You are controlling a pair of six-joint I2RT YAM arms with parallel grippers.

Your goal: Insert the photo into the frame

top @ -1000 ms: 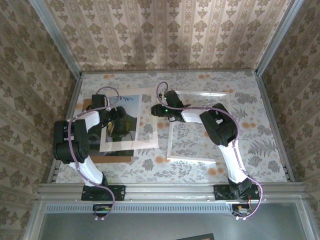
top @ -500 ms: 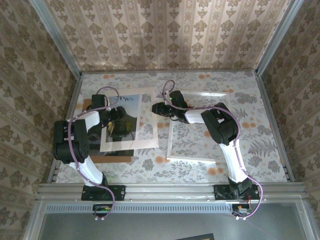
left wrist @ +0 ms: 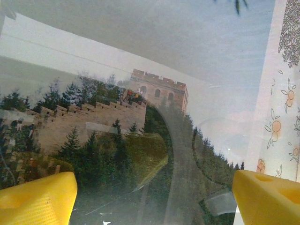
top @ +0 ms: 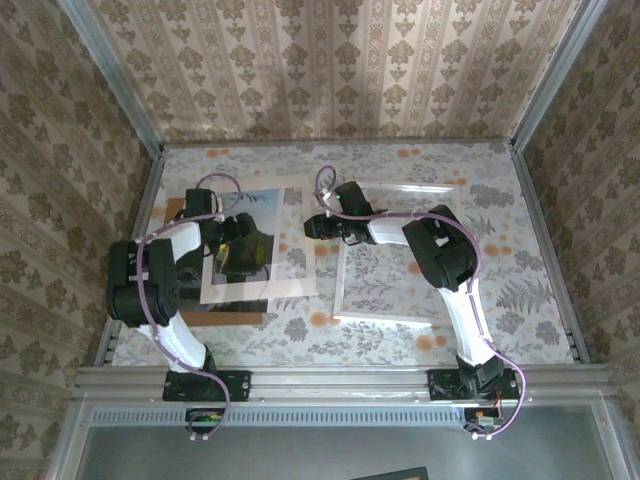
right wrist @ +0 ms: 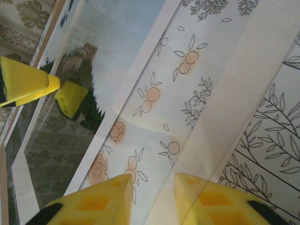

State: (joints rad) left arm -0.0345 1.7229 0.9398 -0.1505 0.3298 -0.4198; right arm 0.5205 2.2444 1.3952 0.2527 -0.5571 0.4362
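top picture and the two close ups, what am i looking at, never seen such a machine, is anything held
Two robot arms are bolted at the table's near edge. The top picture looks down from behind them; each close-up comes from a wrist camera, the yellow blocks being that hand's fingers. On the flowered table lie a landscape photo inside a white cardboard mat, a brown board under the mat, and to the right a white frame with a clear pane. The left hand hovers open over the photo, holding nothing. The right hand has its fingers astride the mat's right strip; whether they grip it I can't tell.
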